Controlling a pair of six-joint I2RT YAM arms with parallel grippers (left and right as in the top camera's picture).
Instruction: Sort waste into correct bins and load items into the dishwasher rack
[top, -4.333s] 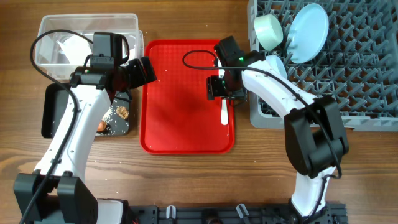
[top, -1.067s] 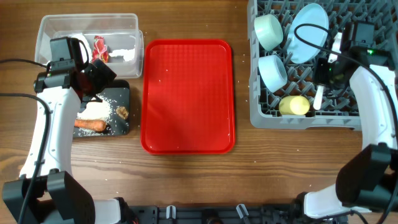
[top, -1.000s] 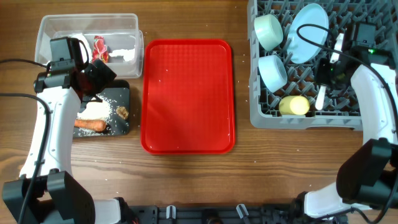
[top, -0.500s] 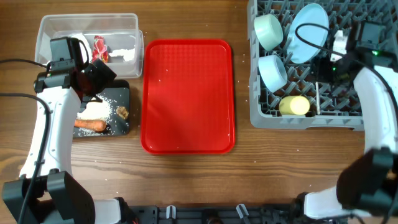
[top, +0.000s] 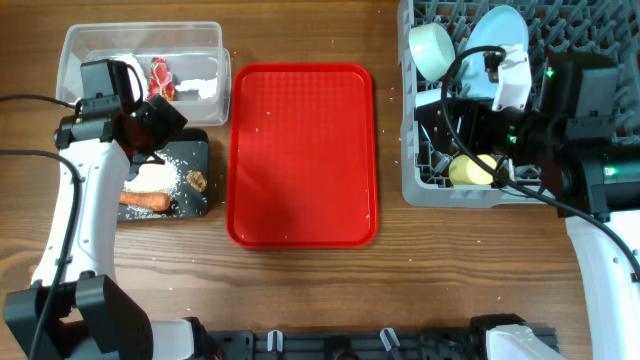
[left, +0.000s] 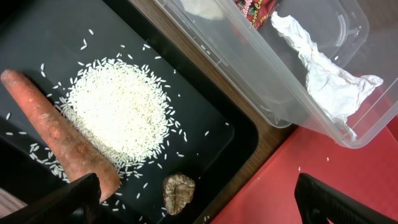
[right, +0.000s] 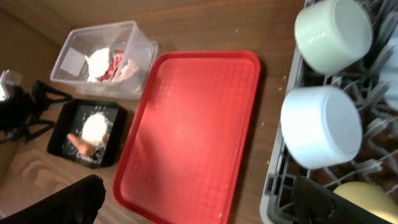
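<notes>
The grey dishwasher rack (top: 420, 192) at right holds a pale blue plate (top: 487, 30), a pale bowl (top: 432, 48) and a yellow cup (top: 470, 168). My right gripper (top: 442, 125) is raised above the rack, open and empty. Its arm hides the spoon and the second bowl in the overhead view. The right wrist view shows both bowls (right: 333, 34) (right: 320, 127). My left gripper (left: 199, 205) is open and empty above the black tray (left: 205, 130), which holds rice (left: 121, 115), a carrot (left: 59, 134) and a brown scrap (left: 178, 193). The clear tub (left: 261, 93) holds a napkin (left: 329, 74) and a red wrapper (left: 255, 9).
The red serving tray (top: 300, 150) lies bare between the bins and the rack. The clear tub (top: 140, 60) sits at the far left with the black tray (top: 195, 150) in front of it. A few rice grains lie on the wooden table by the rack.
My right gripper has left the spoon standing in the rack and risen high above it, now covering the rack's right part. The left arm has moved.
</notes>
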